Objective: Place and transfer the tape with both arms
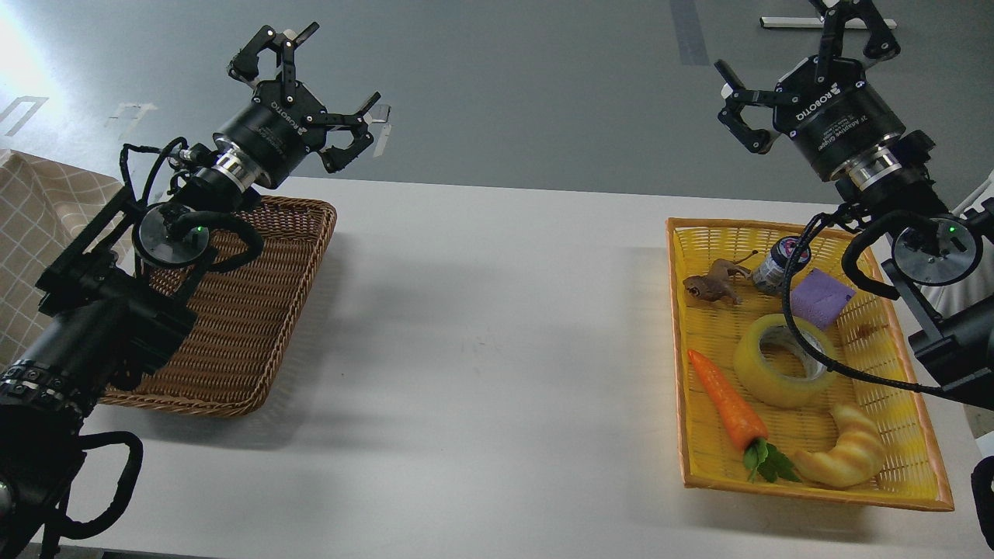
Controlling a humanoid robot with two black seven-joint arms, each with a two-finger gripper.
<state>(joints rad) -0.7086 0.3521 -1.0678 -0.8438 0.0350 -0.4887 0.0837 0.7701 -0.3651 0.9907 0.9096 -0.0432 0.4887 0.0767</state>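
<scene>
The tape (pixel 765 371), a wide translucent yellow roll with a grey-white core, lies flat in the middle of the yellow basket (pixel 928 466) at the right. A black cable crosses over its far side. My right gripper (pixel 800 70) hangs in the air above and beyond the basket's far edge, open, with nothing between its fingers. My left gripper (pixel 314 85) is raised over the far end of the brown wicker basket (pixel 241 341) at the left, also open and empty. Both grippers are well apart from the tape.
In the yellow basket with the tape lie an orange carrot toy (pixel 726 407), a croissant toy (pixel 842 450), a purple block (pixel 821 299), a small dark jar (pixel 773 268) and a brown animal figure (pixel 714 283). The white table (pixel 481 349) spans between the baskets. Checked cloth (pixel 31 217) sits at the far left.
</scene>
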